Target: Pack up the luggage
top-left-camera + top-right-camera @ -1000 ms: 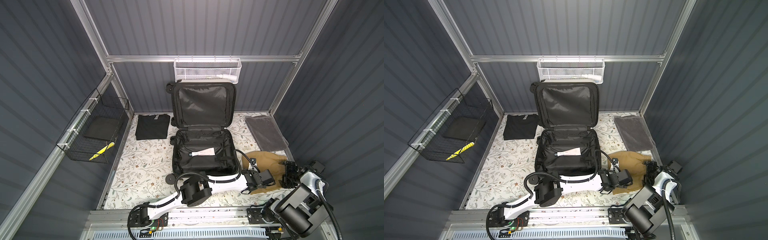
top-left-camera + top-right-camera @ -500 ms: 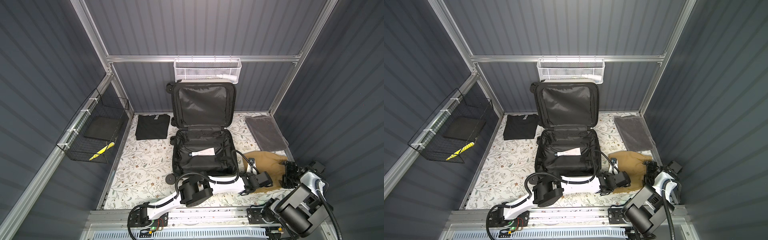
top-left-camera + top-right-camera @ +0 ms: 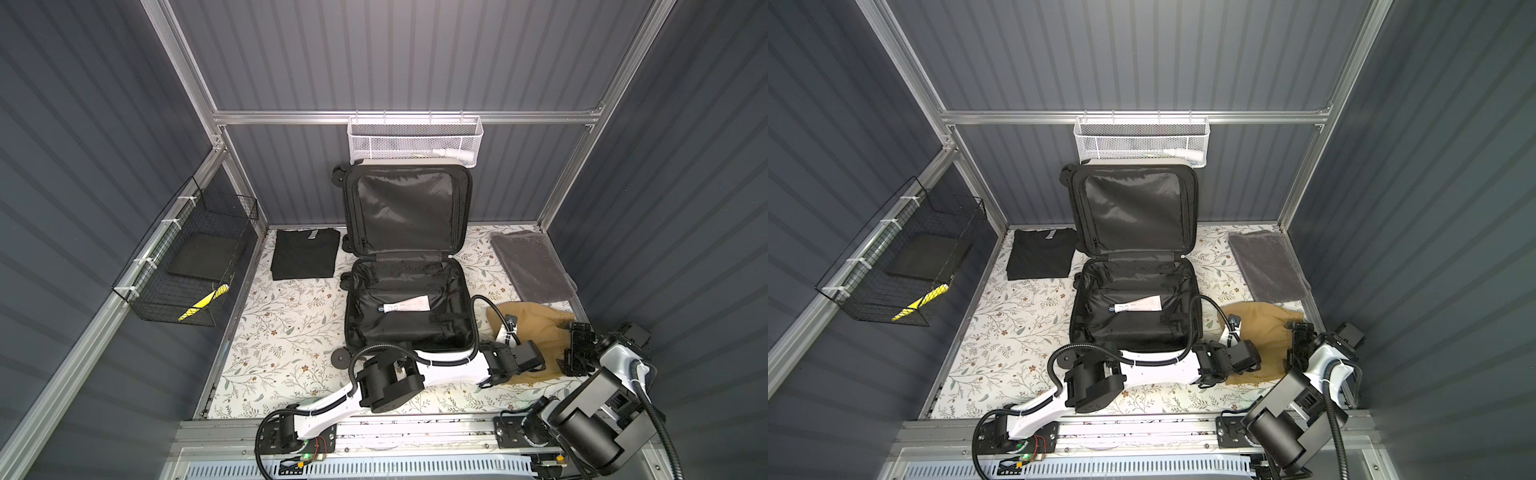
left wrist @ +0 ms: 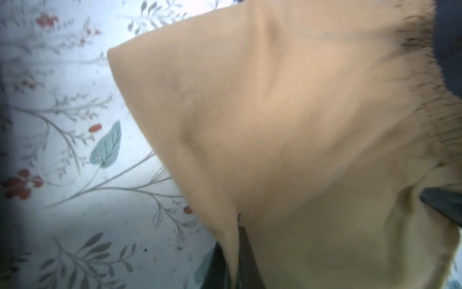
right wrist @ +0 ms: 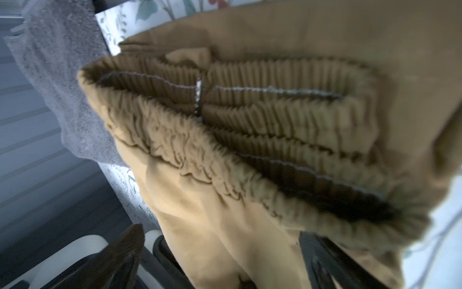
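In both top views the luggage lies open in the middle of the floral tabletop, its lid standing up at the back and 1 white tube in its lower half. The tan pants lie just beside its right edge, with the left gripper at their near left corner and the right gripper at their right end. In the left wrist view the left gripper has its 2 fingers pressed together on a fold of the tan pants, and in the right wrist view the right gripper stands spread wide with the gathered waistband between its fingers and a gray towel beyond.
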